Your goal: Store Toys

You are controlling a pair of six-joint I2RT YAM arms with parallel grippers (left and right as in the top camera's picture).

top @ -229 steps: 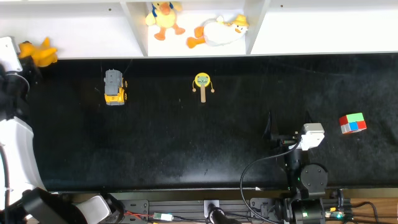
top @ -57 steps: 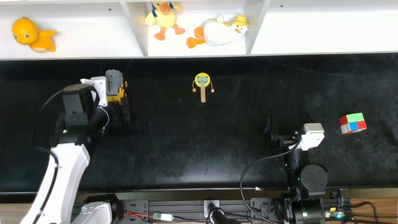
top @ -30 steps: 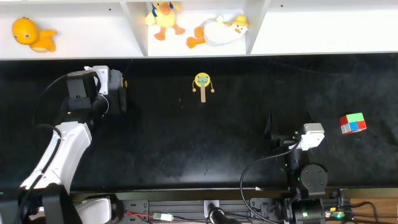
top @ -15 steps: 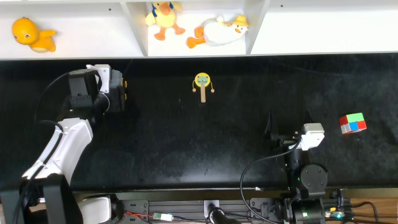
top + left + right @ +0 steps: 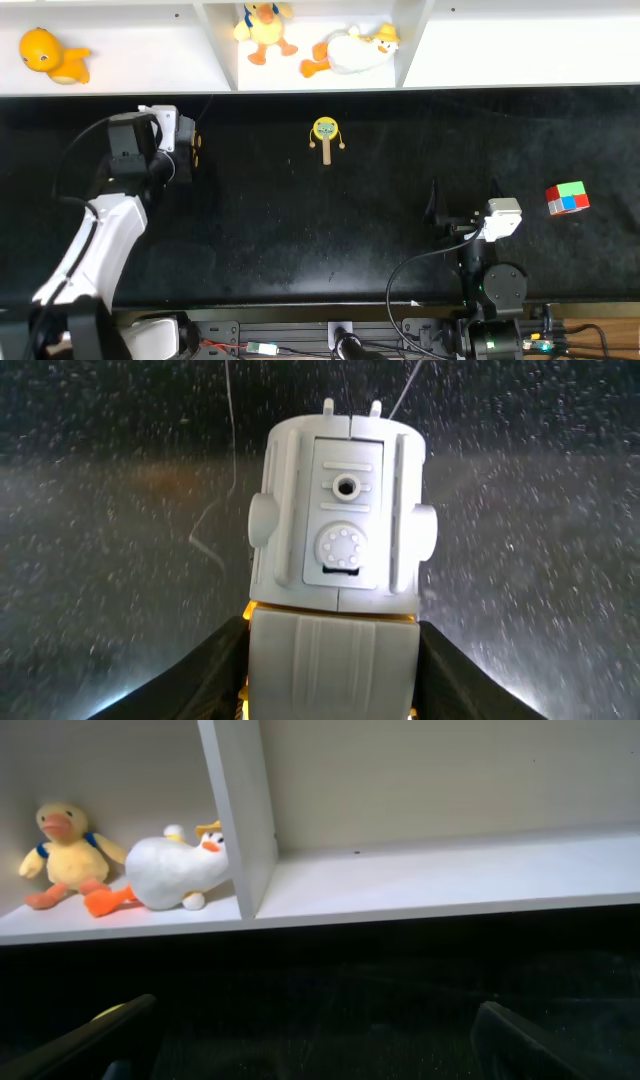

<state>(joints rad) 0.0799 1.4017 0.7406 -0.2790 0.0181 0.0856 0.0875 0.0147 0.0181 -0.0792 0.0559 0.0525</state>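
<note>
Now the toy truck (image 5: 340,540) sits between the jaws of the left gripper (image 5: 332,695).
The jaws are clamped on its two sides and its grey body sticks out past them, at about 10 o'clock on the tabletop (image 5: 330,230). The jaws of the right gripper (image 5: 320,1045) stand wide apart.

No text, number or sign can be read; the toy truck (image 5: 338,550) bears only moulded shapes; the rattle drum (image 5: 325,129) carries a pattern too small to make out; the colour cube (image 5: 567,198) shows plain squares.
</note>
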